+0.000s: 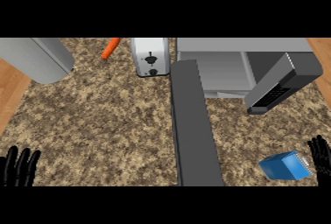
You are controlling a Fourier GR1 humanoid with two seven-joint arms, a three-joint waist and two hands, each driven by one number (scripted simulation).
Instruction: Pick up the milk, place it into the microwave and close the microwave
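A blue milk carton [285, 166] stands on the speckled counter at the lower right. Just right of it my right hand [320, 154] shows at the view's edge with straight fingers pointing up, a small gap from the carton. My left hand [18, 166] rests open at the lower left corner, fingers up. The grey microwave [226, 65] sits at the back right. Its door [192, 127] is swung wide open and reaches toward me down the middle of the counter.
A silver toaster [150, 57] stands at the back centre with an orange carrot [110, 47] to its left. A large grey cylinder [37, 59] lies at the back left. A dark panel with buttons [281, 85] juts out at the microwave's right side. Wood [9, 94] borders the counter on the left.
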